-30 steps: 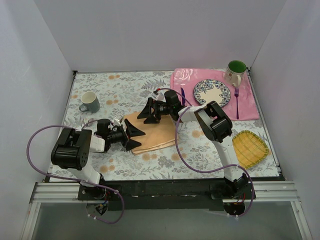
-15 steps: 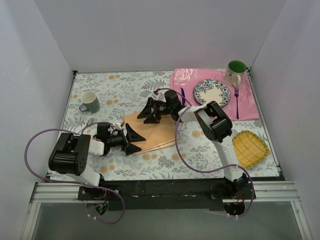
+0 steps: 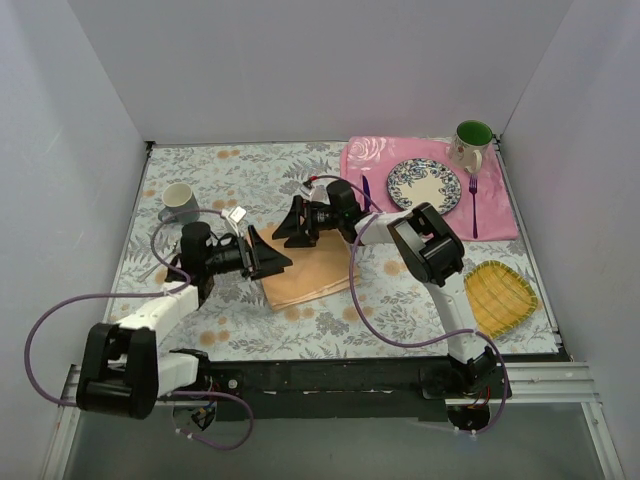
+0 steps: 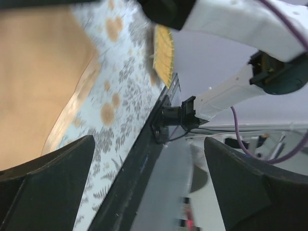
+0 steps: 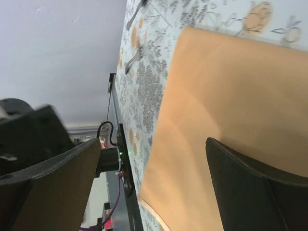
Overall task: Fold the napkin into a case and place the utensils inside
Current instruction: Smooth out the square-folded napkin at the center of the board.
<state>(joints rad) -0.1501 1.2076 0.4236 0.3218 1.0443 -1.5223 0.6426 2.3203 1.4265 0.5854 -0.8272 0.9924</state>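
Flat, folded peach-orange napkin [image 3: 308,272]

Lighting was bright, even and diffuse; shadows on the table [image 3: 330,320] were faint. Overhead picture was sharp. Left wrist picture was soft, the napkin [image 4: 33,72] out of focus, lower edge blurred.

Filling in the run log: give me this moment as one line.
napkin: folded, flat | left gripper: open at its left edge | right gripper: open at its far edge | knife, fork: on placemat
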